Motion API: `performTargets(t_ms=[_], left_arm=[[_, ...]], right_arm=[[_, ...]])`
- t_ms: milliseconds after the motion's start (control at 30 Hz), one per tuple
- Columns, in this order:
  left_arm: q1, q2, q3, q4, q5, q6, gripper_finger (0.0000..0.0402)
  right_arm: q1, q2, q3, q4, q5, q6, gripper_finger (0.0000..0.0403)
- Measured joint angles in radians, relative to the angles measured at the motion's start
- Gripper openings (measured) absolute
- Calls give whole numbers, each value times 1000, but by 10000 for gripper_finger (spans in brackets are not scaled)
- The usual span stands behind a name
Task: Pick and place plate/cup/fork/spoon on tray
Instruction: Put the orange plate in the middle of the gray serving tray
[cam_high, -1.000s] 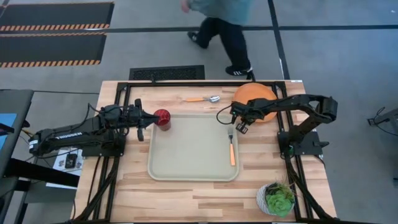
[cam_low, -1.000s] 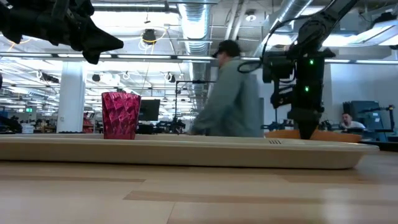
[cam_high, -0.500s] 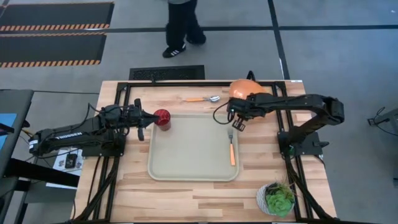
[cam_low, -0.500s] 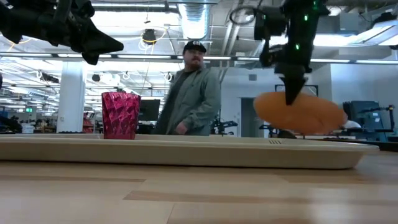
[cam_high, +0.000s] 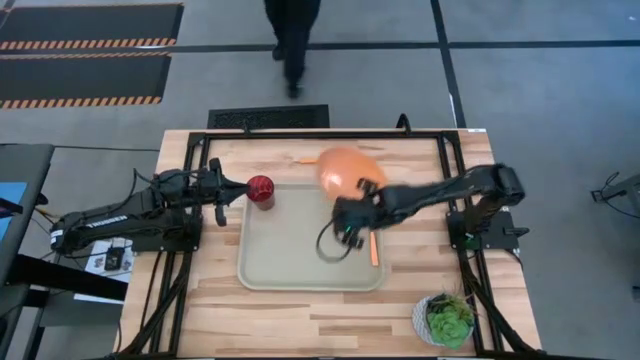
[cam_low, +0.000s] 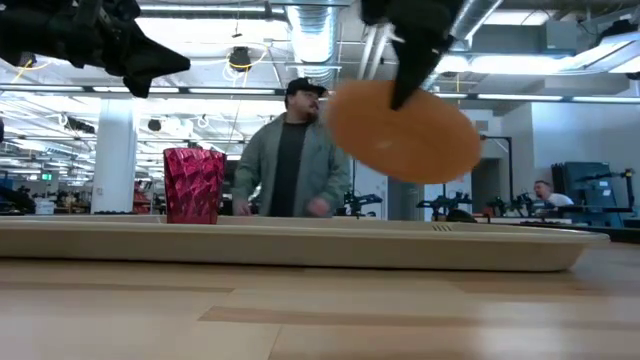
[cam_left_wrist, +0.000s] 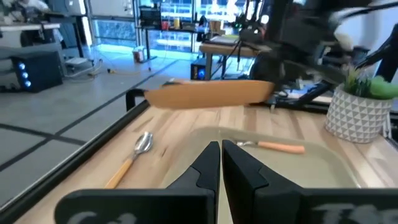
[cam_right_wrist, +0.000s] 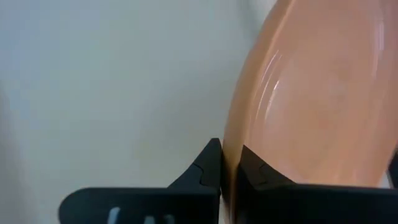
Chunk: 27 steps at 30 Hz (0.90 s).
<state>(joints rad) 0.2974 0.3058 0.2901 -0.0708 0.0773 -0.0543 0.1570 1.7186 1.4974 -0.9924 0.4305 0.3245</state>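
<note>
The orange plate (cam_high: 343, 166) hangs tilted over the far edge of the beige tray (cam_high: 290, 250), with my right gripper (cam_high: 362, 188) shut on it. The plate also shows in the low view (cam_low: 405, 135). The dark red cup (cam_high: 261, 190) stands in the tray's far left corner. The fork (cam_high: 374, 250) lies in the tray's right part, partly under my right arm. The spoon (cam_left_wrist: 132, 157) lies on the table beyond the tray's far edge, half hidden by the plate from above. My left gripper (cam_high: 228, 190) is shut, left of the cup and above it. My right gripper pinches the plate's rim (cam_right_wrist: 231, 155) between its two fingers, one on the inner face and one on the underside. The fingers (cam_right_wrist: 208, 163) slant down onto the rim from the table's right side. The plate is lifted clear and tilted.
A potted plant (cam_high: 445, 320) in a white pot stands at the table's near right corner. A person (cam_low: 290, 150) walks beyond the far edge. Black frame rails (cam_high: 455, 160) run along the table's sides.
My right gripper has closed on the plate's rim, risen with it from the table's far right corner and swung toward the left. The plate is now clear of the table, tilted, over the tray's far edge. The person behind has walked leftward.
</note>
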Motion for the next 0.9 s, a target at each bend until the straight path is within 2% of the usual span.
performTargets(t_ms=[167,467,667,900], left_arm=[[0,-44,0,-60,-5,-11,6],[0,-67,0,-45,-5,-11,6],[0,-66,0,-47,-5,-11,6],[0,-66,0,-54,-5,-12,6]], right_arm=[[98,225,204,6,-7,-54,27],[197,557,566,-27,-14,-184,24],[201,682,720,-80,-35,-262,22],[187,729,757,-139,-83,-294,26]])
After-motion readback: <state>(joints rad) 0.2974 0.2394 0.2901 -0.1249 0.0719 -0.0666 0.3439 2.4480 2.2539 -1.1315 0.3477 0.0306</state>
